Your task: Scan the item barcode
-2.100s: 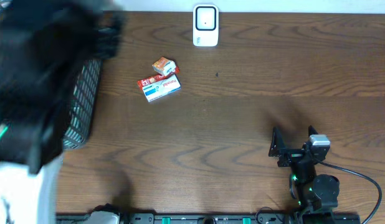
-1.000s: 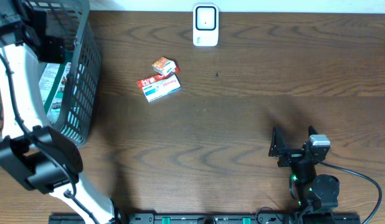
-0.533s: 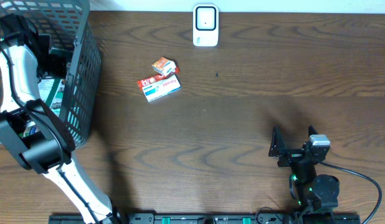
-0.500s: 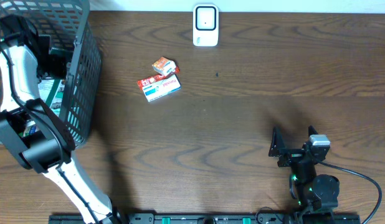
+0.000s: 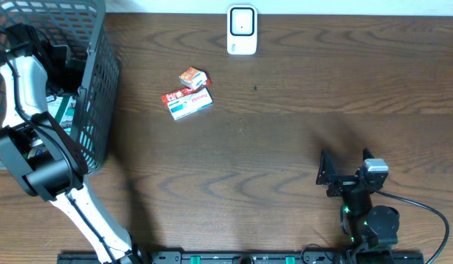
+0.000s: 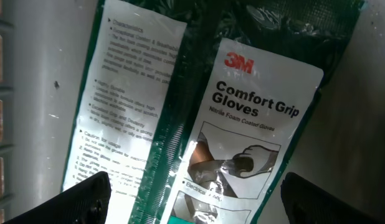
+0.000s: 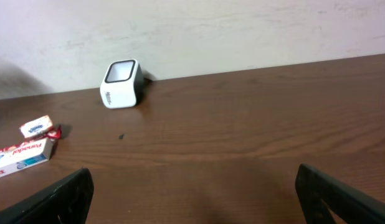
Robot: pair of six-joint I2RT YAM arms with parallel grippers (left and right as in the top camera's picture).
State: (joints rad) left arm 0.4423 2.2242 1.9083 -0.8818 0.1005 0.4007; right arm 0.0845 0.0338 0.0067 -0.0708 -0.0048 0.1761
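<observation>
From above, my left gripper (image 5: 56,62) hangs inside the dark wire-mesh basket (image 5: 100,81) at the upper left of the frame, above a green-and-white plastic glove packet (image 5: 62,110) lying on the basket floor. The small white barcode scanner (image 5: 242,30) stands at the top centre, well apart from the basket. An orange snack packet (image 5: 193,76) and a red, white and blue cardboard box (image 5: 188,102) lie touching each other left of centre. My right gripper (image 5: 344,173) sits at the lower right, jaws wide, holding nothing. In my left wrist view the glove packet fills the middle of the frame, printed face up, with a small-print panel across its middle seam at the left. My dark fingertips (image 6: 86,196) show only in the bottom corners, spread wide, nothing between them. My right wrist view shows the scanner at the upper left, facing my way. I judge the task barely begun: grasp, lift-out, carry and scan all remain.
</observation>
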